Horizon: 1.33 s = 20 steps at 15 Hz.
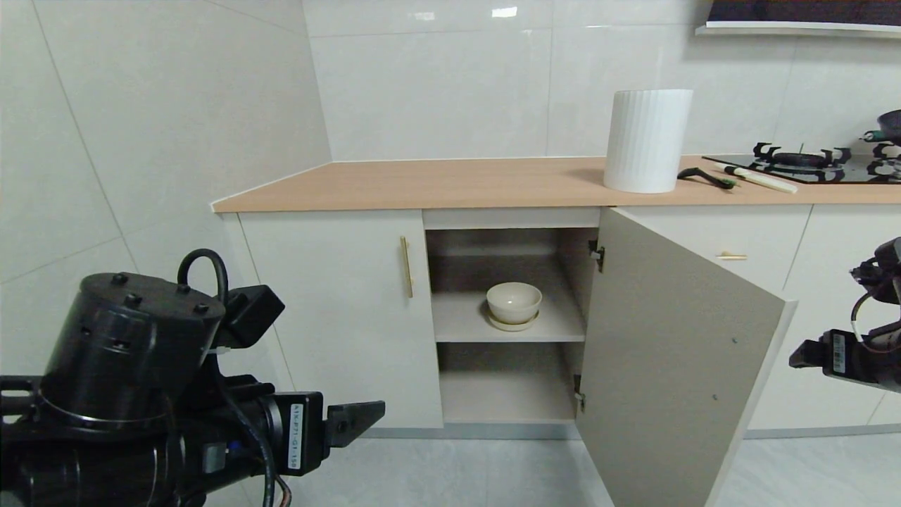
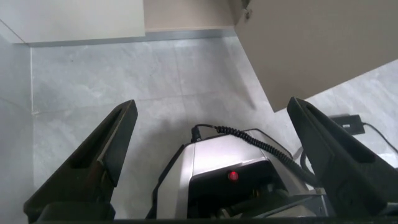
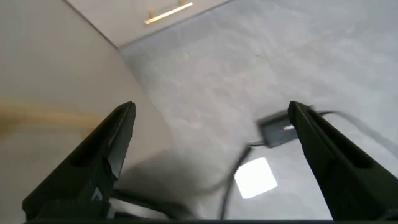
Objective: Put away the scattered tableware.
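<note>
We face a run of pale kitchen units under a wood-coloured countertop [image 1: 450, 184]. One cabinet [image 1: 507, 232] stands open, its door [image 1: 669, 352] hinged on the right of the opening and swung out towards us. Inside are two levels. On the middle shelf [image 1: 457, 320] a cream bowl [image 1: 514, 301] sits upright on a small matching plate [image 1: 512, 326], a little right of the shelf's centre. We can see into the bowl from this angle. To the left of the opening a closed door carries a slim brass handle [image 1: 406, 266].

On the countertop, above the open door, a tall white ribbed container [image 1: 647, 139] stands upright; what it holds is hidden from us. Just beside it on the right lie a dark-handled tool [image 1: 706, 177] and a knife with a pale handle [image 1: 757, 179], and beyond them is a black gas hob [image 1: 802, 163].

The left gripper [image 2: 211, 118] hangs low over the grey floor tiles, left of the cabinet and well apart from the bowl. Its two black fingers [image 2: 115, 146] are spread wide with nothing between them. The right gripper [image 3: 208, 118] is on the far side of the open door, likewise spread wide and holding nothing. Beneath it a small dark box [image 3: 280, 129] with a cable lies on the floor.
</note>
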### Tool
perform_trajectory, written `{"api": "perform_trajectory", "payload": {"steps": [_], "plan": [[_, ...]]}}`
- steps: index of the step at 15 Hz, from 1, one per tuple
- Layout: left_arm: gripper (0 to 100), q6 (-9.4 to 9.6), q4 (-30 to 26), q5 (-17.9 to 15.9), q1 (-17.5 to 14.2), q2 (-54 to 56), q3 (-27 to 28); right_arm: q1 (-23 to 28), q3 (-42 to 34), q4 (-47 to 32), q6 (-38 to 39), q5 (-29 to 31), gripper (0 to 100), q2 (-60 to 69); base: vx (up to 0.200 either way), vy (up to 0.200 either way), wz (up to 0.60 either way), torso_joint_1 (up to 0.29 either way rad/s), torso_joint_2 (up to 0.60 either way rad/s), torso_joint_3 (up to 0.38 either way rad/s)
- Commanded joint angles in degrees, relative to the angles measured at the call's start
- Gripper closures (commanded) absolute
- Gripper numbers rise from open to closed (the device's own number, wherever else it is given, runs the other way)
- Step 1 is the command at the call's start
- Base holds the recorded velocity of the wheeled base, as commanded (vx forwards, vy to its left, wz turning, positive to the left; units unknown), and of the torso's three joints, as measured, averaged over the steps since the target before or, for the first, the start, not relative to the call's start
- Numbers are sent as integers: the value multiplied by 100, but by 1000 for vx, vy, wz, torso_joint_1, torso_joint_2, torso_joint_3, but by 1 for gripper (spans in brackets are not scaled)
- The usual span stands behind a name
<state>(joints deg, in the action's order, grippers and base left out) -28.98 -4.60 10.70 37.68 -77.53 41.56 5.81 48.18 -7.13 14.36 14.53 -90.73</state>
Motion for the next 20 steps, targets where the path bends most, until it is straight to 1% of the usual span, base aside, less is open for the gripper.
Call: {"api": "perform_trajectory", "payload": {"steps": [1,4,6,8,10,11,12,13,15,18,20], "plan": [[0,-3,3,2,2,1,1,25,-1,151,137,-144,0,-436,0,0,0,0,0,0],[0,-3,3,11,2,1,1,-37,-10,186,172,-460,0,-507,0,0,0,0,0,0],[0,-3,3,11,2,19,10,-265,-54,195,304,-653,0,-515,0,0,0,0,0,0],[0,-11,3,11,-6,36,19,-625,-107,239,515,-724,0,-559,0,0,0,0,0,0],[0,-11,-6,-16,-6,28,19,-959,-80,256,541,-741,0,-691,0,0,0,0,0,0],[0,-20,-6,-16,2,28,19,-1223,-45,432,594,-768,0,-814,0,0,0,0,0,0],[0,-20,-6,-16,2,28,19,-1293,-45,476,603,-768,0,-849,0,0,0,0,0,0],[0,-20,-6,-16,-6,28,28,-1733,-28,819,621,-776,0,-1113,0,0,0,0,0,0],[0,-20,-6,11,-6,28,28,-2172,166,1328,612,-820,0,-1579,0,0,0,0,0,0],[0,-20,-6,20,-15,36,28,-2550,719,1381,612,-864,0,-2071,0,0,0,0,0,0],[0,-20,3,28,-15,28,37,-2621,913,1381,612,-935,0,-2229,0,0,0,0,0,0]]}}
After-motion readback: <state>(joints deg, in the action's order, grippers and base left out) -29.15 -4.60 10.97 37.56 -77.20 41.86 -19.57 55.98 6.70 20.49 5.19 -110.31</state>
